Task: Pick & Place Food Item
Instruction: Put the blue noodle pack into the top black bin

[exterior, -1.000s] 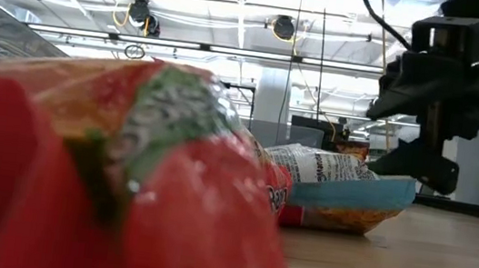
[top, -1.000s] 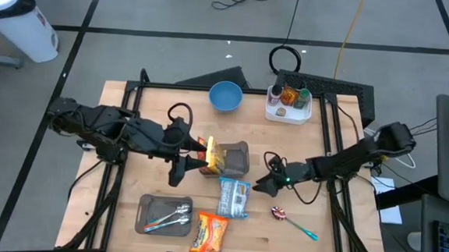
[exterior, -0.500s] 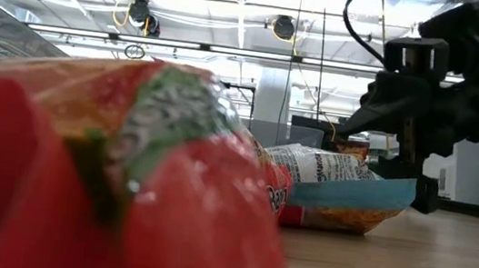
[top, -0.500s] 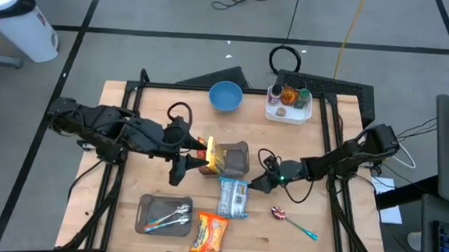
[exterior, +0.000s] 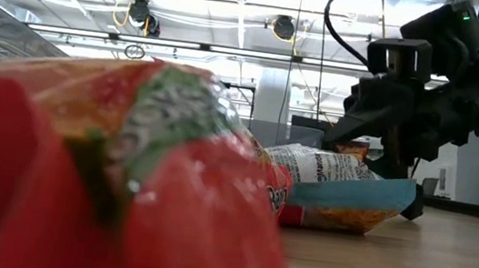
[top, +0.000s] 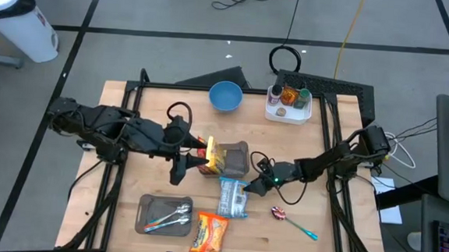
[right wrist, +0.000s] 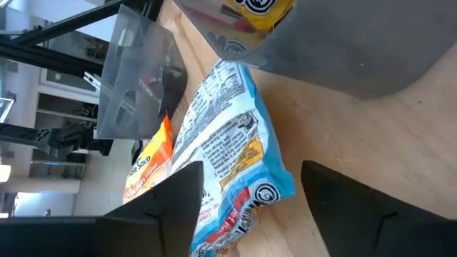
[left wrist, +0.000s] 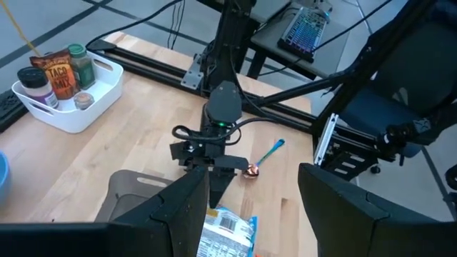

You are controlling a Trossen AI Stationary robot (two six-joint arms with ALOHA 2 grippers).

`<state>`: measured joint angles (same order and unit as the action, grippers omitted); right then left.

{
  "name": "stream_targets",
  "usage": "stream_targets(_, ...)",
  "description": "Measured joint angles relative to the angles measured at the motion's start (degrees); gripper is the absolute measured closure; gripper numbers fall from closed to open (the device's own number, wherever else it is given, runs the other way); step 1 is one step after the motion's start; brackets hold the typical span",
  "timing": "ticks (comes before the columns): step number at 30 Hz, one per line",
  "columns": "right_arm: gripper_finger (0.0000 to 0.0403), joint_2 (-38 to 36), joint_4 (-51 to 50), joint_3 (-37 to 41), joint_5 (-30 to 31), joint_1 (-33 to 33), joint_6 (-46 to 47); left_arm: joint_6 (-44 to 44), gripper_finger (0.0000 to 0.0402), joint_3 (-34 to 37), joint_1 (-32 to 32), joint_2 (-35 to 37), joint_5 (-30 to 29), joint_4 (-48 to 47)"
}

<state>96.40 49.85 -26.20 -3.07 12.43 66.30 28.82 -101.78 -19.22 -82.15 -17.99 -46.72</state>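
Observation:
A blue-and-white snack bag lies flat on the table and also shows in the right wrist view. My right gripper is open and low at the bag's far right corner, with a finger on either side of the bag. I cannot tell whether it touches the bag. A yellow snack bag lies in the left end of a grey bin. My left gripper is open and empty beside that bin. An orange chip bag lies near the front edge.
A grey tray with cutlery sits at the front left. A spoon with a blue handle lies at the front right. A blue bowl and a white caddy of spice jars stand at the far edge. Black rails run along both sides.
My right gripper has moved toward the table's left edge and down, up to the blue-and-white snack bag. The bags and the bin lie as before.

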Motion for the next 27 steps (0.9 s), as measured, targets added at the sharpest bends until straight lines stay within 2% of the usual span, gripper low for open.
stream_targets(5, 0.0235, 0.0, 0.4, 0.0, -0.1, -0.4, -0.1, 0.0, 0.0179, 0.0, 0.0, 0.0, -0.2, -0.1)
stream_targets(14, 0.039, 0.1, 2.0, 0.0, -0.1, -0.4, -2.0, 0.0, 0.0179, 0.0, 0.0, 0.0, -0.2, -0.2)
stream_targets(22, 0.0401, -0.9, 5.2, 0.0, -0.3, 0.3, -1.6, 0.2, 0.0179, 0.0, 0.0, 0.0, -0.2, -0.2)
stream_targets(27, 0.0402, -6.1, 4.9, -0.6, -1.7, 2.0, -3.8, 0.1, 0.0178, 0.0, 0.0, 0.0, -0.2, -0.3)
